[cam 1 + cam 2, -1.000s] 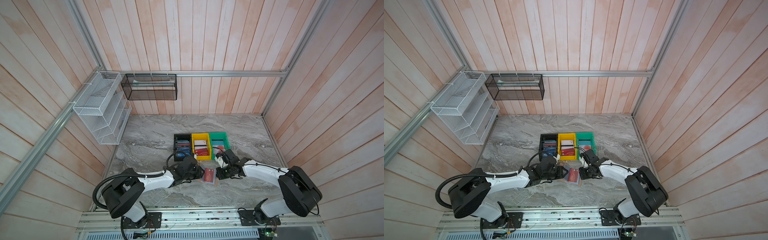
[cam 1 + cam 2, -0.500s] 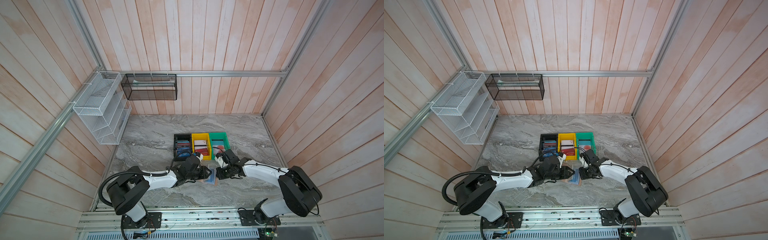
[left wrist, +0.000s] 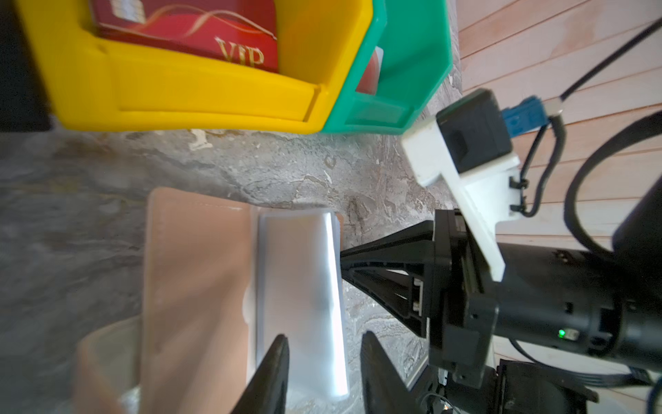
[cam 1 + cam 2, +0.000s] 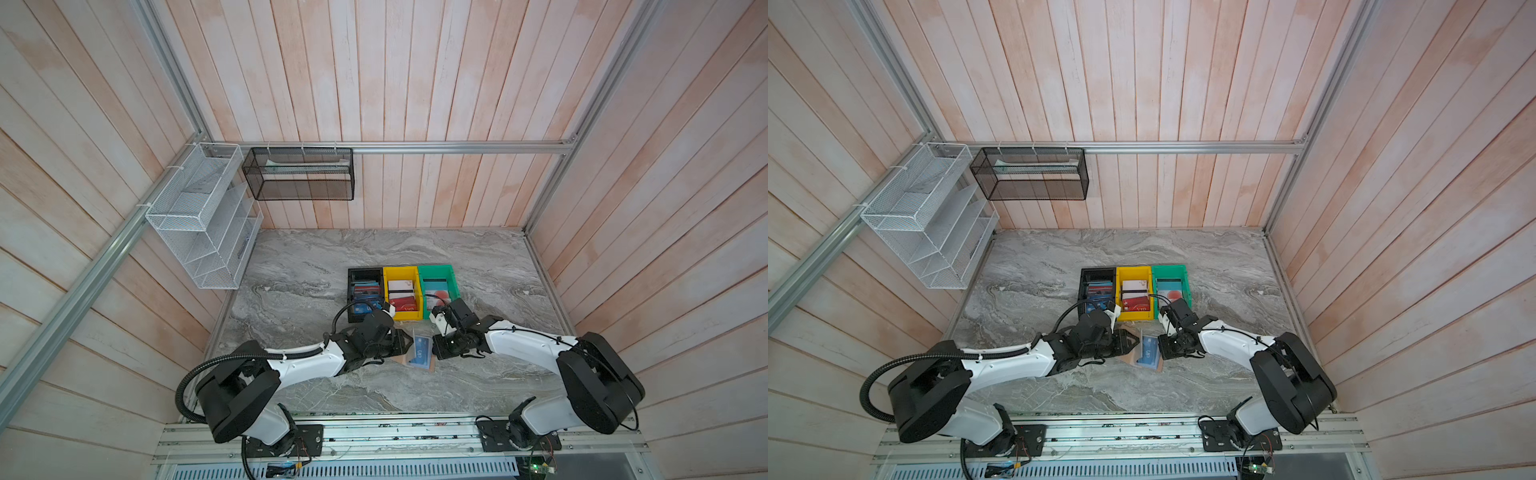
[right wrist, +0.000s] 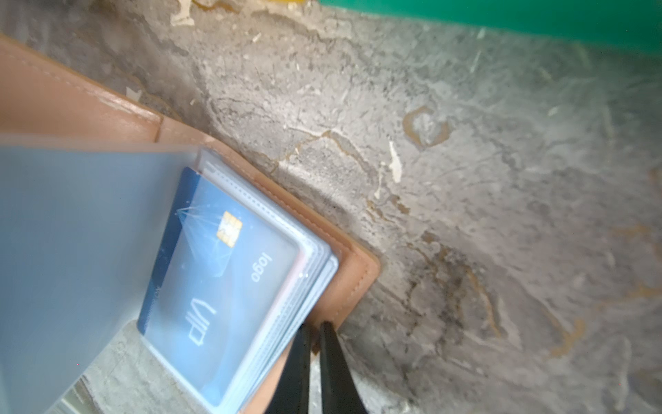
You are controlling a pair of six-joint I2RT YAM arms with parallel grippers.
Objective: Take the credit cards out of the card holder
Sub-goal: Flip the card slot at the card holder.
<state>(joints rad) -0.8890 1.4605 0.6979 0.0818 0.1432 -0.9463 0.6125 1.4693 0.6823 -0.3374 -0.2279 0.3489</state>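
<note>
The tan card holder (image 4: 420, 354) (image 4: 1148, 354) lies open on the marble between both arms. A blue credit card lettered "VIP" (image 5: 222, 279) sits in its top clear sleeve. A blurred sleeve page (image 5: 71, 233) stands raised over the left part. My left gripper (image 3: 324, 358) (image 4: 405, 343) is open, its fingers on either side of a pale sleeve page (image 3: 297, 286) beside the tan cover (image 3: 193, 286). My right gripper (image 5: 315, 329) (image 4: 434, 351) is shut on the cover's edge. A red "VIP" card (image 3: 200, 39) lies in the yellow bin.
Black (image 4: 365, 270), yellow (image 4: 401, 269) and green (image 4: 436, 268) bins holding cards stand in a row just behind the holder. A white wire rack (image 4: 199, 216) and a black mesh basket (image 4: 299, 174) hang on the walls at the back left.
My left gripper has stayed over the holder. A red card showed on top a second ago; now a blue one shows. The right arm has stayed put.
</note>
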